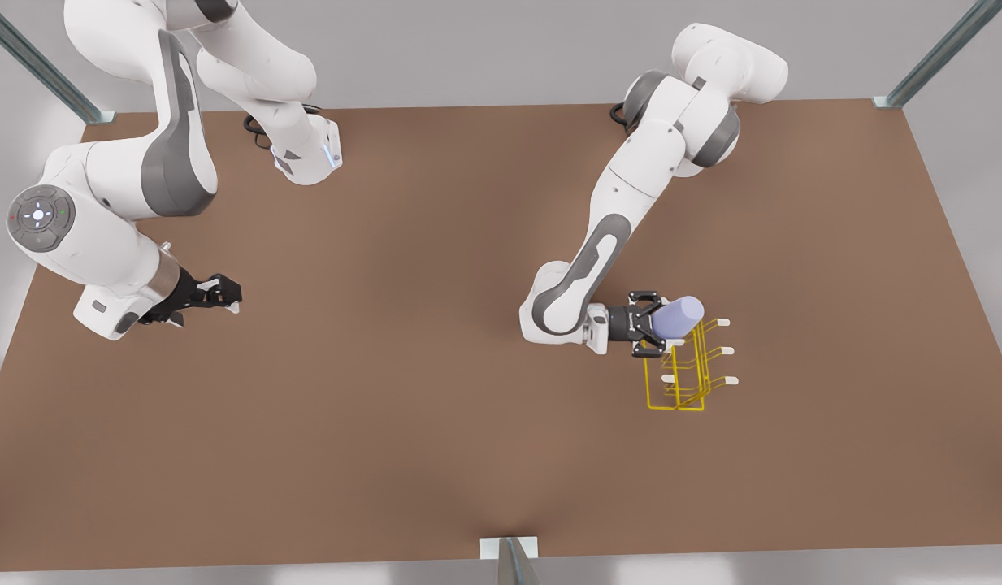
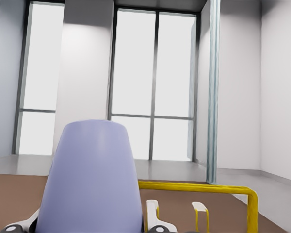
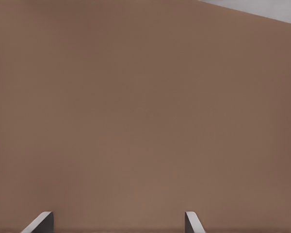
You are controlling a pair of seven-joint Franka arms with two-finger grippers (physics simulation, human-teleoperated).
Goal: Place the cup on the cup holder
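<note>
The lavender-blue cup (image 1: pixel 681 317) is upside down in my left gripper (image 1: pixel 657 323), which is shut on it at the front view's right. The cup hovers over the upper edge of the yellow wire cup holder (image 1: pixel 684 375), whose white-tipped prongs point to the front view's right. In the left wrist view the cup (image 2: pixel 92 177) stands large between the fingers, with the cup holder's yellow bar (image 2: pixel 199 187) and a white prong tip (image 2: pixel 151 209) just beyond it. My right gripper (image 1: pixel 223 294) waits open above the table at the front view's left, its fingertips (image 3: pixel 40 221) apart over bare brown surface.
The brown table (image 1: pixel 435 390) spreads wide between the two arms. Metal frame posts stand at the far corners (image 1: pixel 939 57) and at the near edge (image 1: pixel 510 561). Windows and a metal post (image 2: pixel 213 92) lie beyond the table.
</note>
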